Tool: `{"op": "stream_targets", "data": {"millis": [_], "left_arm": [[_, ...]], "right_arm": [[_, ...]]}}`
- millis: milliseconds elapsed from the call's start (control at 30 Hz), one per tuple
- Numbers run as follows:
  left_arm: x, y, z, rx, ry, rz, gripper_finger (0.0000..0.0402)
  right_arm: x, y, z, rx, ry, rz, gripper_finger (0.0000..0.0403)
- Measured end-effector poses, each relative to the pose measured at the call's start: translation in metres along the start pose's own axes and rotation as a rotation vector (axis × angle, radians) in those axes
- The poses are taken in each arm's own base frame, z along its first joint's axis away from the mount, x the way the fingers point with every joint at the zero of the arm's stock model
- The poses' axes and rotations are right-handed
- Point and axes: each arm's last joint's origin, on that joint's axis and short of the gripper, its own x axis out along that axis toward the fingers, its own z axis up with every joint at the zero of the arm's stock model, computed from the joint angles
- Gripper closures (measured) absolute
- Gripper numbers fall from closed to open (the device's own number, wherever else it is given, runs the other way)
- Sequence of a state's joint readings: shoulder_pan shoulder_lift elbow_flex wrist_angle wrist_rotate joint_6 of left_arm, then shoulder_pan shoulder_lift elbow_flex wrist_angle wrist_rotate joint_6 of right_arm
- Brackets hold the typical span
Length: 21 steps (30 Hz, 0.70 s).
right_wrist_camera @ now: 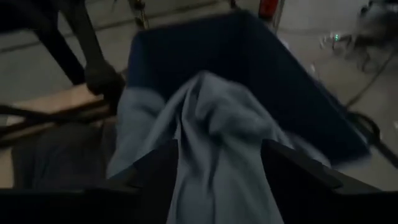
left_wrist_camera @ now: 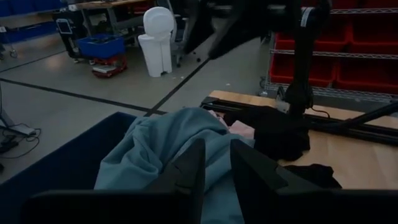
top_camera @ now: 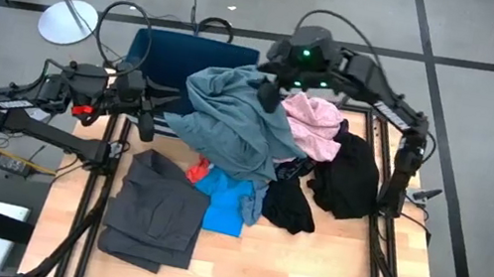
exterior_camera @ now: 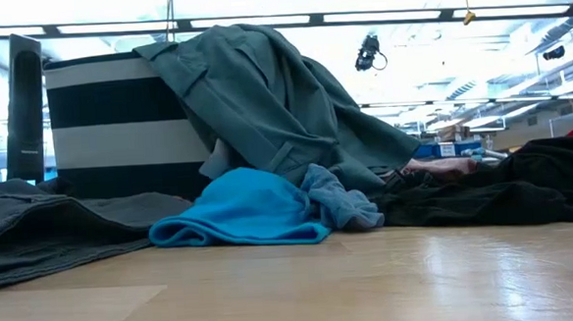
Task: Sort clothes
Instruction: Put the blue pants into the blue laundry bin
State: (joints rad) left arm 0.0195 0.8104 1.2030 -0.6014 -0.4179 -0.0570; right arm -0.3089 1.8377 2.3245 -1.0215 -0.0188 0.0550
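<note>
A grey-blue garment (top_camera: 231,116) lies draped over the near rim of the dark blue bin (top_camera: 165,54) and down onto the clothes pile; it also shows in the low view (exterior_camera: 264,103). My right gripper (top_camera: 270,92) is open just above it, its fingers standing on either side of a raised ridge of the cloth (right_wrist_camera: 211,124). My left gripper (top_camera: 173,98) reaches level from the table's left to the garment's left edge. Its fingers (left_wrist_camera: 217,146) are a narrow gap apart, with the cloth (left_wrist_camera: 155,149) right ahead. My left gripper's fingertips (left_wrist_camera: 199,155) are at the grey-blue garment's left edge, coming level from the table's left. I cannot tell whether they touch the cloth.
A pink garment (top_camera: 315,125) and black garments (top_camera: 351,176) lie at the right of the pile. A bright blue one (top_camera: 226,201), a bit of red-orange (top_camera: 199,169) and a dark grey one (top_camera: 150,208) lie nearer. Bare wood (top_camera: 306,269) shows at the near right.
</note>
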Motion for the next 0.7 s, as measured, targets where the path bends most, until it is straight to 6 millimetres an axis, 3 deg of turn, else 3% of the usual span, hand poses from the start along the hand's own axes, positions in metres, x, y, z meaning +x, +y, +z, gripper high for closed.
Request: {"op": "stream_targets", "data": {"millis": [233, 433, 700], "left_arm": [[0.000, 0.000, 0.000, -0.002, -0.004, 0.000, 0.0321], [0.000, 0.000, 0.000, -0.002, -0.004, 0.000, 0.0321], [0.000, 0.000, 0.000, -0.001, -0.003, 0.000, 0.0321]], "right_arm": [[-0.038, 0.009, -0.028, 0.057, 0.263, -0.041, 0.0155], [-0.039, 0.029, -0.070, 0.052, 0.397, -0.091, 0.0162], [-0.030, 0.050, -0.153, 0.199, 0.289, -0.046, 0.0174]]}}
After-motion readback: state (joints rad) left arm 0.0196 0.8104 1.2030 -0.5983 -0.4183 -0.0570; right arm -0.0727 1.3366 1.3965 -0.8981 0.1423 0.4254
